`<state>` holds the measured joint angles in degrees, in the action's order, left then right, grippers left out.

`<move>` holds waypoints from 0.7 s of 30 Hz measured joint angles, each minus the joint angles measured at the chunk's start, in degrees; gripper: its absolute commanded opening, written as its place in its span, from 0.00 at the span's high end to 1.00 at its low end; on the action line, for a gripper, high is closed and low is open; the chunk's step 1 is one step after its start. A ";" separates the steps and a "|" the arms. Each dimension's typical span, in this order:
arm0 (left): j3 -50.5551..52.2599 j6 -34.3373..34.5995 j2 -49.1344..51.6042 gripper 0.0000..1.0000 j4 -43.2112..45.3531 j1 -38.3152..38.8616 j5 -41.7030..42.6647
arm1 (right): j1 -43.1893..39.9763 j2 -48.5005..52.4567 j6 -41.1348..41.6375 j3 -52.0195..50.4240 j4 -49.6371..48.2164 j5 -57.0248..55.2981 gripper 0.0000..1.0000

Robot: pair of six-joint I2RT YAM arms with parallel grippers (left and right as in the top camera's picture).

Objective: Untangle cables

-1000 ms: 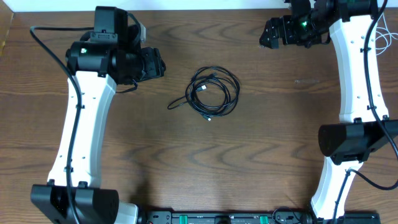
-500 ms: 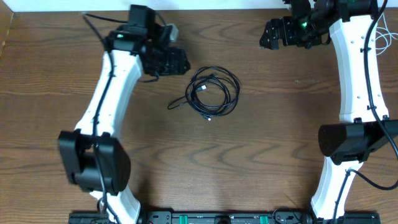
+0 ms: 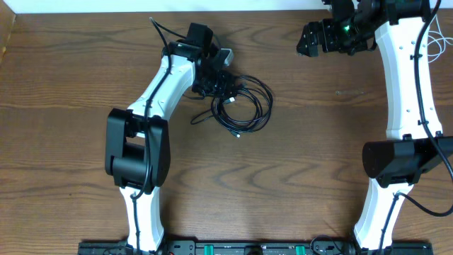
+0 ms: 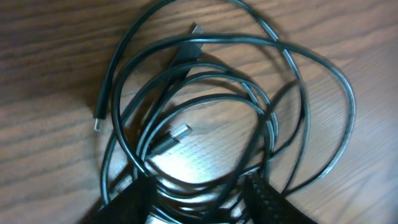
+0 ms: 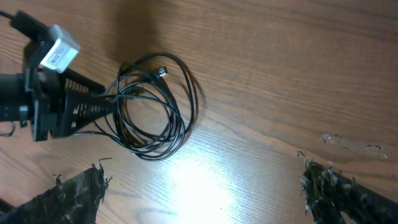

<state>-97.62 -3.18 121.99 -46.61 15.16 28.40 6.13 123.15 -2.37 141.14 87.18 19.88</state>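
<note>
The black cables [image 3: 269, 105] lie in one loose, tangled coil at the middle of the wooden table, with small plug ends sticking out at the left and bottom. My left gripper [image 3: 225, 83] has reached the coil's upper left edge. In the left wrist view, several strands of the cables [image 4: 267, 112] run between the two fingers of my left gripper [image 4: 199, 190], which stand apart and do not pinch them. The right wrist view shows the coil [image 5: 176, 124] with the left gripper [image 5: 112, 99] poking into it. My right gripper [image 3: 306, 39] hovers open at the far right, holding nothing.
The right arm's white link [image 3: 407, 78] runs down the table's right side, with a thin white cord [image 3: 440, 42] beside it. The left arm [image 3: 152, 99] slants across the left centre. Dark equipment [image 3: 248, 248] lines the front edge.
My left arm has swung from the table's left side rightward onto the coil, and its jaws have narrowed around the strands. The right arm and the coil have stayed put.
</note>
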 measured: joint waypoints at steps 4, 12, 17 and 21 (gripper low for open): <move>0.07 -0.46 1.60 0.93 0.24 -0.04 -0.02 | -0.02 0.00 -0.02 0.00 -0.02 -0.17 0.01; -0.50 0.83 0.76 0.93 0.35 -0.24 0.00 | 0.00 0.00 -0.02 0.00 -0.02 -0.15 0.01; -1.18 2.47 -8.33 0.93 0.61 -0.44 -0.02 | 0.15 0.00 -0.02 0.00 -0.33 0.13 0.02; -2.69 3.43 -18.18 0.93 0.66 -0.44 -0.02 | 0.74 0.00 -0.02 0.00 -2.05 2.01 0.03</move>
<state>-100.31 0.25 103.81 -45.95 14.72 28.38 6.87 123.15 -2.39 141.14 85.12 21.89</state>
